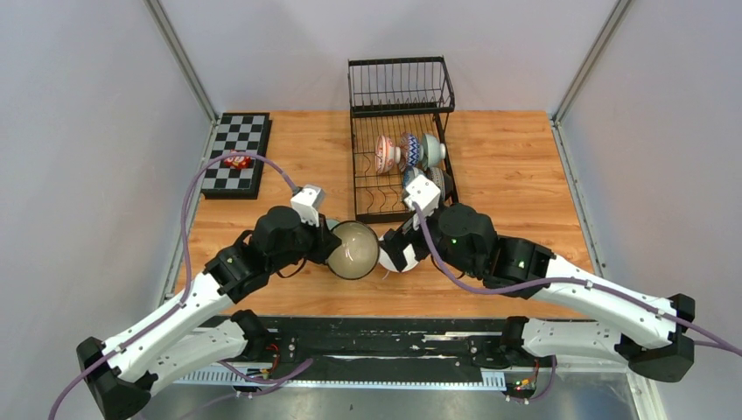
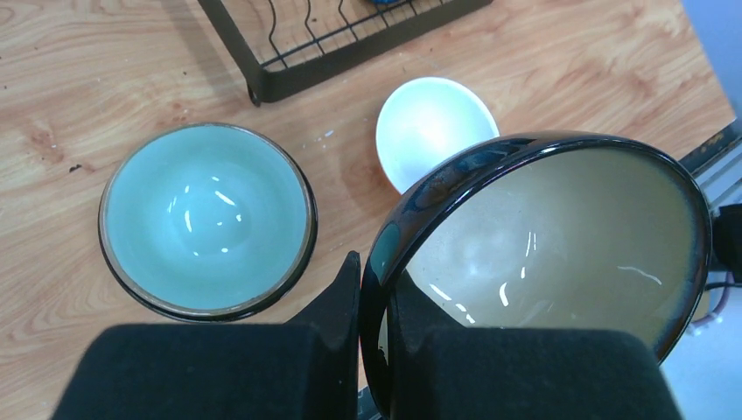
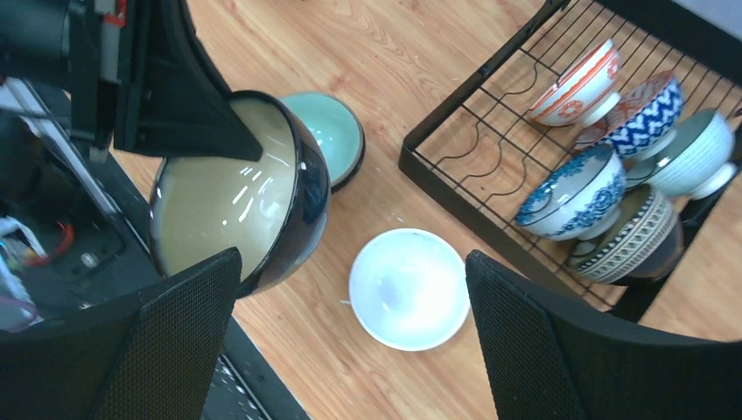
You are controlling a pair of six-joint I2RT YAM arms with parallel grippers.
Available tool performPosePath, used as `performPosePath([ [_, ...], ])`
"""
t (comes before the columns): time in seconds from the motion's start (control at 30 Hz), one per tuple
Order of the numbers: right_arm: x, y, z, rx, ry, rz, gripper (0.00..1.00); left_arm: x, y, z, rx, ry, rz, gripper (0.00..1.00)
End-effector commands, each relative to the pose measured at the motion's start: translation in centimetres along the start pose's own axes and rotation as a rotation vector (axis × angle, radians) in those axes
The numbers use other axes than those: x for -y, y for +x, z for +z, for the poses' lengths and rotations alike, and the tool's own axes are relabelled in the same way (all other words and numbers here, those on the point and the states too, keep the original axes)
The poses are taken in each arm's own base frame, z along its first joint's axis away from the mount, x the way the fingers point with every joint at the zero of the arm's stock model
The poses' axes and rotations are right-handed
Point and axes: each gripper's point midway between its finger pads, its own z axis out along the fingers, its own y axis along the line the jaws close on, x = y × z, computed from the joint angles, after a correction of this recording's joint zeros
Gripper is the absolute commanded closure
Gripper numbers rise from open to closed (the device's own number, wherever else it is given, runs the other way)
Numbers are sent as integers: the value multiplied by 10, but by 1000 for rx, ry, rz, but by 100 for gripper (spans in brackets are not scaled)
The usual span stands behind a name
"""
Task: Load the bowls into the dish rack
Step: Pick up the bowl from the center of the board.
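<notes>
My left gripper (image 2: 376, 271) is shut on the rim of a cream dark-rimmed bowl (image 2: 560, 236), held tilted above the table (image 1: 353, 249). A pale green bowl (image 2: 207, 219) and a white bowl (image 2: 433, 122) rest upright on the wood near the front of the black wire dish rack (image 1: 363, 175). My right gripper (image 3: 350, 258) hangs open over the white bowl (image 3: 407, 289) with nothing between its fingers. Several patterned bowls (image 3: 577, 192) stand on edge in the rack (image 3: 437, 184). In the right wrist view the cream bowl (image 3: 227, 197) partly covers the green bowl (image 3: 337, 131).
A black-and-white checkerboard (image 1: 234, 153) lies at the back left with a small red object (image 1: 234, 161) on it. The rack's upper wire basket (image 1: 401, 86) stands at the back. A black rail (image 1: 367, 337) runs along the table's near edge.
</notes>
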Motion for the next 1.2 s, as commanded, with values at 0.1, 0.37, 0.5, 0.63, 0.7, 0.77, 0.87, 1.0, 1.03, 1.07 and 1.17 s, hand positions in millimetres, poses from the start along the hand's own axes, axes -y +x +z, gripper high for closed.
performPosePath([
  [0.1,-9,-21,2,111,-106,376,0,24,-56,-15,255,141,-98,100],
  [0.37,-21,-25,9,122,-187,509,0,31,-78,-32,388,204,-146,100],
  [0.5,-33,-29,8,129,-256,550,0,36,-86,-41,443,253,-163,100],
  [0.63,-41,-32,8,143,-301,583,0,42,-93,-49,493,304,-183,100],
  [0.7,-43,-40,7,178,-324,596,0,43,-95,-52,512,319,-195,100],
  [0.77,-44,-42,7,187,-331,606,0,45,-98,-57,535,336,-203,100],
  [0.87,-46,-44,7,197,-345,617,0,47,-103,-64,566,356,-210,100],
  [1.0,-51,-51,5,216,-385,623,1,51,-108,-70,594,385,-221,100],
  [1.03,-53,-53,5,219,-394,626,1,51,-109,-70,600,389,-225,100],
  [1.07,-54,-54,4,223,-405,630,2,52,-111,-72,611,400,-228,100],
  [1.17,-57,-55,4,225,-421,631,2,54,-114,-75,634,418,-235,100],
])
